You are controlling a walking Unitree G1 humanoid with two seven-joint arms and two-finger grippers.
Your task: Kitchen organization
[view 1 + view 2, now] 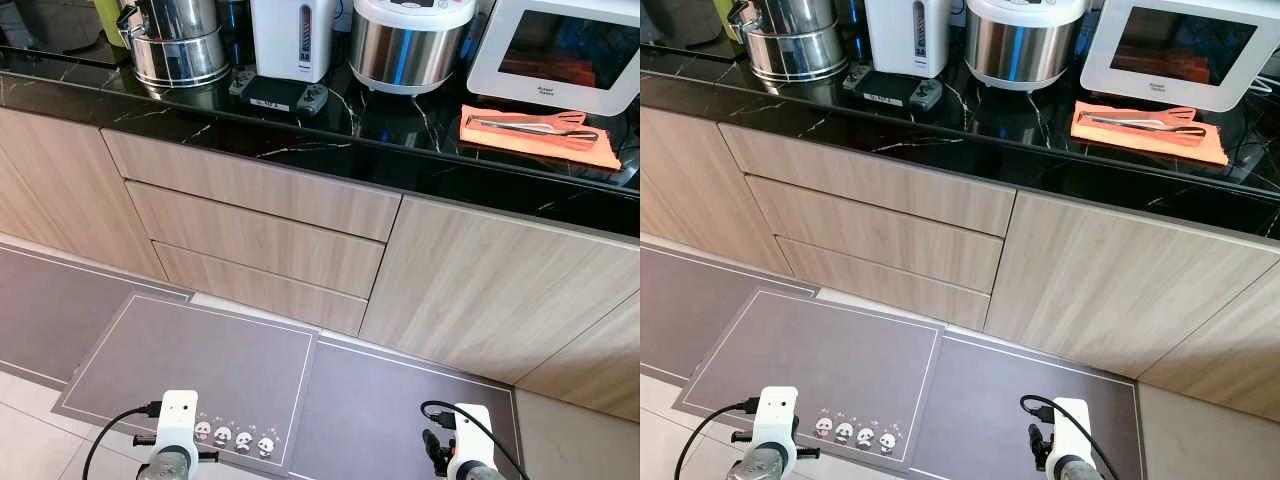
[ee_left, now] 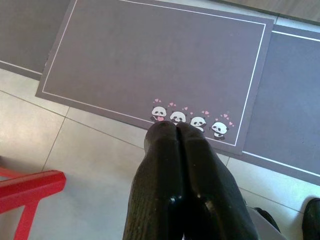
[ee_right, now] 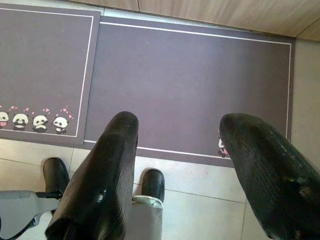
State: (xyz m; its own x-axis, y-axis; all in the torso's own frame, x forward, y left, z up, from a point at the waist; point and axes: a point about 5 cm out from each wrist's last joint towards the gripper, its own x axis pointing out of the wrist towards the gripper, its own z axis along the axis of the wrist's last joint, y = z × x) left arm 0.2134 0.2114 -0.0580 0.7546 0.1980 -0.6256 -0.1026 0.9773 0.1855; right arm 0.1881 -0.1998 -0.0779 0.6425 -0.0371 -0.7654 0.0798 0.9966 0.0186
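On the black marble desk (image 1: pixel 300 140) an orange cloth (image 1: pixel 540 138) lies flat near the front edge, just before the white oven (image 1: pixel 560 50), and a pair of metal tongs (image 1: pixel 535 126) rests on top of it, likely so the cloth keeps the tongs off the stone. Further along the back stand a rice cooker (image 1: pixel 410 40), a white water boiler (image 1: pixel 293 35) and stacked steel pots (image 1: pixel 180 40), with a game controller (image 1: pixel 280 93) lying before the boiler. Three drawers (image 1: pixel 250 235) below are closed. Both arms hang low over the grey floor mat (image 2: pixel 160 65) with its pandas: the left tool (image 2: pixel 176 131) has its fingers pressed together and empty, the right tool (image 3: pixel 177 125) is spread wide and empty, so nothing seems picked yet.
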